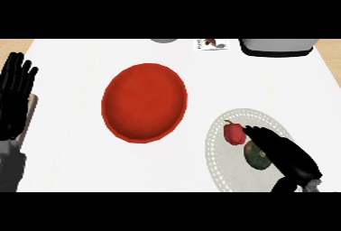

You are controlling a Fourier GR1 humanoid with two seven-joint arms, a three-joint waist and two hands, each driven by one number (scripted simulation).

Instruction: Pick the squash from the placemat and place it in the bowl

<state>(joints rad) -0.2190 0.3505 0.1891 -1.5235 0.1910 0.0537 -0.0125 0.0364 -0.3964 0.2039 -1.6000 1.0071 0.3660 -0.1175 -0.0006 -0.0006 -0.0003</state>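
Right hand: the right hand [293, 161] comes in from the lower right corner, fingers stretched out straight toward the upper left, released and grasping nothing.
Squash and hand: the squash [253, 156] lies under the hand's left edge; the fingers pass over its right side and hide that part.
Squash place: on the placemat [222, 168], not in the bowl [145, 103].
Squash axis: a little longer up and down the view than across; which end bears the stem I cannot tell.
Squash look: dark green, rounded, with a paler brownish patch.
Neighbour: a red pepper [234, 134] sits just above the squash, beside the fingertips.
Bowl: red, well apart to the upper left.
Left hand: the left hand [15, 94] rests at the left edge, fingers up, slack.
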